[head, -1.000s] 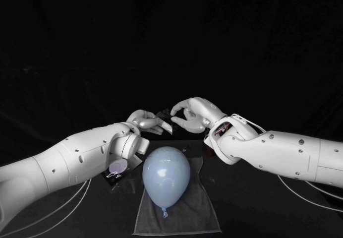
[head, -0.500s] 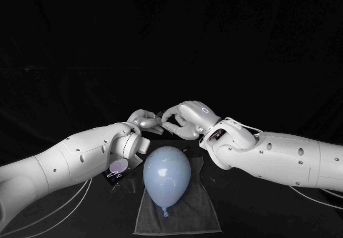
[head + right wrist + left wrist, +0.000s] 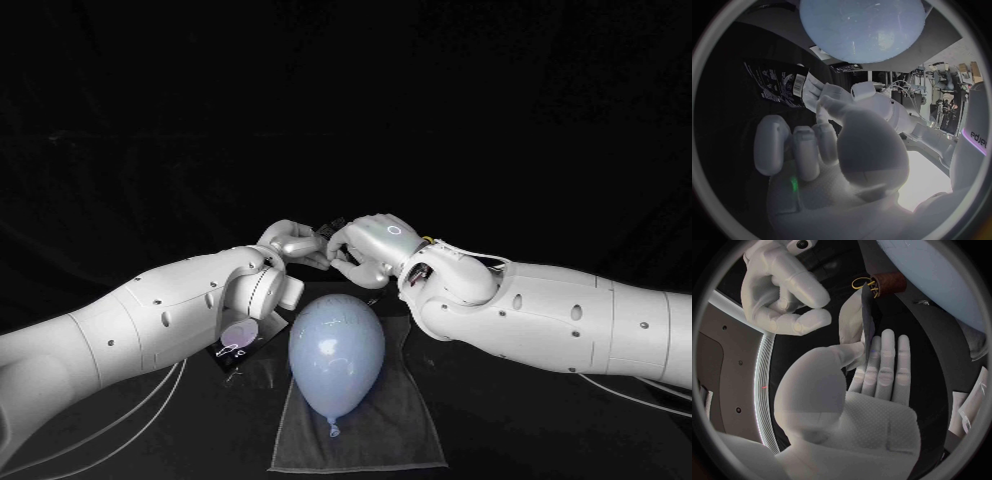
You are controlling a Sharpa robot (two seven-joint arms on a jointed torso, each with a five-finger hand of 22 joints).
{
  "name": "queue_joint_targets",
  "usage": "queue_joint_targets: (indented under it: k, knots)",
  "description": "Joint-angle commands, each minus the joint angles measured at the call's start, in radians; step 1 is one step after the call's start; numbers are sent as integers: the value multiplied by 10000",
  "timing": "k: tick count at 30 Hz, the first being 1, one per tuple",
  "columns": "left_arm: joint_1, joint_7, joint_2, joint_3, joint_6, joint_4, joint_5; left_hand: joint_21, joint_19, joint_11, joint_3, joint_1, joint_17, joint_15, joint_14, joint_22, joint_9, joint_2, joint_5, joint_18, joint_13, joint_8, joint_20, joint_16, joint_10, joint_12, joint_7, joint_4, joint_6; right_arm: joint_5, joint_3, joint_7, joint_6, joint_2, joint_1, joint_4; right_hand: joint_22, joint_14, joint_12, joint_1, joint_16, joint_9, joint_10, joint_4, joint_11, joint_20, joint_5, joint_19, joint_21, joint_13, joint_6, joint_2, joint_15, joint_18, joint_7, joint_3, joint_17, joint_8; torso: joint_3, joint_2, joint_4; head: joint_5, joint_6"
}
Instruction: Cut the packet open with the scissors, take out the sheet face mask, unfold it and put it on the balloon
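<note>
slippage is the main risk: the left hand [image 3: 854, 405] pinches the packet [image 3: 862, 320] by one edge between thumb and fingers, raised beyond the balloon [image 3: 336, 345], which lies on a cloth [image 3: 361, 440] on the desk [image 3: 505, 440]. the right hand [image 3: 372, 245] curls in just beside the packet; whether it grips i cannot tell. a hard tug there could pull the packet free.

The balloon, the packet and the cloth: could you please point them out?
balloon [image 3: 336, 350], head view, middle of its body.
packet [image 3: 776, 82], right wrist view, its printed face.
cloth [image 3: 389, 440], head view, bare front part.
</note>
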Motion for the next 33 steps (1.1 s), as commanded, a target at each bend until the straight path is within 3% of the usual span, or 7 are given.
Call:
queue_joint_targets:
  k: [1, 12, 20, 29, 33]
  knots:
    - [19, 119, 16, 11, 61, 31, -10, 125, -91, -161, 144, -144, -16, -68, 40, 91, 91, 16, 49, 102, 10, 55, 2, 37, 224, -51, 0, -84, 64, -563, 5, -718, 352, 46, -10, -102, 782, 1026, 46, -54, 39, -22, 408, -7, -41, -25, -16, 78, 67, 1777, -3, -2, -49, -153, 44, -57, 2627, -50, 9, -5, -16, 1, -18]
    - [19, 127, -11, 11, 119, 77, -102, 311, -218, -163, 235, -260, -20, -70, 44, 213, 76, 59, 45, 100, 11, 36, 5, 39, 250, -100, -7, -200, 80, -606, 4, -1082, 127, 118, -31, -373, 789, 1026, 15, -125, 39, -150, 384, 92, 0, -5, -12, 68, 52, 1761, -77, 193, -14, -152, 96, 35, 2627, -191, 13, 0, -14, -23, -33]
    - [19, 148, -29, 11, 195, 188, -219, 385, -256, -158, 249, -287, -24, -64, 32, 260, 69, 95, 39, 101, 9, 22, 5, 32, 241, -124, -5, -225, 72, -592, 4, -1266, 239, 229, -35, -605, 760, 1026, -65, -205, 39, -239, 332, 195, 38, 22, -16, 32, -7, 1709, -176, 322, 20, -139, 142, 99, 2627, -306, 6, -4, -13, -53, -44]
    - [19, 178, -29, 11, 210, 267, -235, 407, -269, -156, 248, -297, -25, -62, 30, 274, 68, 101, 39, 101, 9, 19, 6, 31, 242, -130, -4, -232, 71, -652, 4, -1386, 423, 361, -35, -729, 711, 1022, -147, -224, 34, -332, 274, 149, 74, 50, -16, -20, -92, 1657, -289, 179, 52, -120, 181, 81, 2611, -432, -3, -6, -10, -78, -28]
    - [19, 189, -43, 11, 223, 308, -234, 407, -269, -156, 248, -297, -25, -62, 30, 274, 68, 101, 39, 101, 9, 19, 6, 31, 242, -130, -4, -232, 71, -765, 4, -1580, 418, 411, -35, -816, 679, 1015, -228, -280, 25, -462, 218, 157, 120, 78, -17, -57, -155, 1604, -480, 81, 87, -107, 242, 78, 2581, -625, -5, -2, -11, -81, -24]
